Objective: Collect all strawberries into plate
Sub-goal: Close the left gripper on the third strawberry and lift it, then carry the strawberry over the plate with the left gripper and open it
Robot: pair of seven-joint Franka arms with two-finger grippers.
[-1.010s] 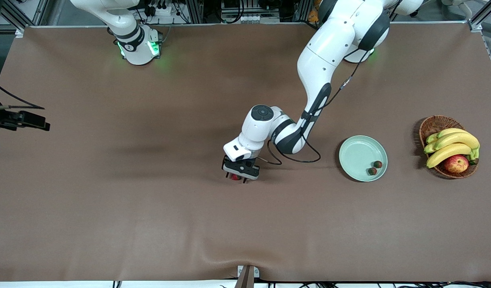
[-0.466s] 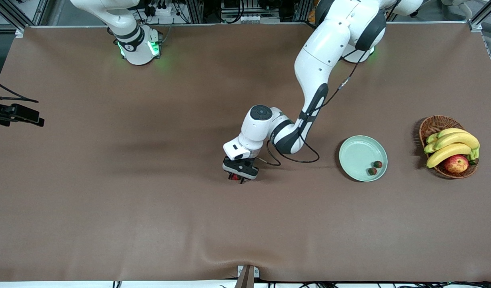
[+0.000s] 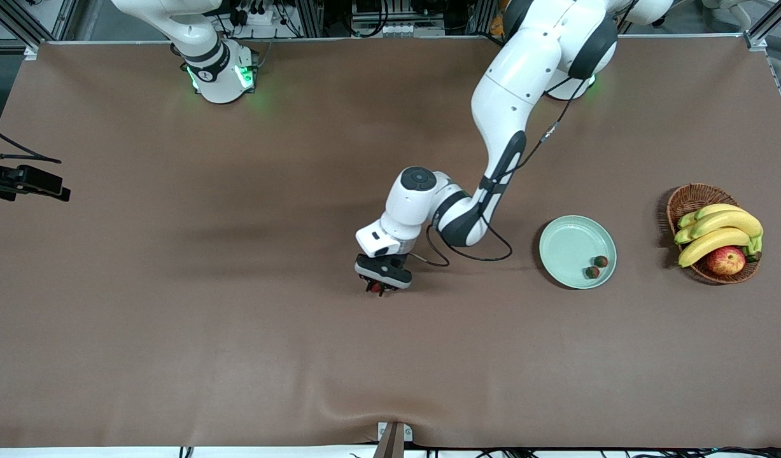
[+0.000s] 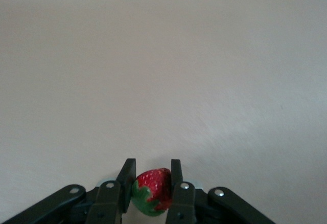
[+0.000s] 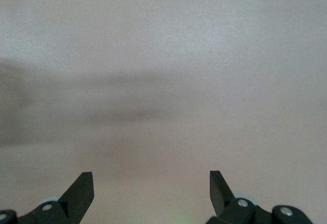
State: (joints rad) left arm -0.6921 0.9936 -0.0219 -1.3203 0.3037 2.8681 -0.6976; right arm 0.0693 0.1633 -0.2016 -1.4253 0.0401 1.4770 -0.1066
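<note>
My left gripper [image 3: 377,289] is near the middle of the table, shut on a strawberry [image 3: 376,287]. In the left wrist view the red berry [image 4: 154,184] with its green top sits clamped between the two dark fingers [image 4: 125,175]. The pale mint-green plate [image 3: 566,242] lies toward the left arm's end of the table with two strawberries in it, one [image 3: 599,261] and another [image 3: 592,272] close together. My right gripper [image 5: 152,183] is open and empty over bare table; only a dark part of it [image 3: 24,181] shows at the front view's edge.
A brown wicker basket [image 3: 689,198] with bananas [image 3: 721,230] and a red-yellow apple [image 3: 725,260] stands past the plate, at the left arm's end of the table. The brown mat has a ripple at its front edge [image 3: 390,413].
My left gripper has closed its fingers on the strawberry. The right gripper has hardly moved.
</note>
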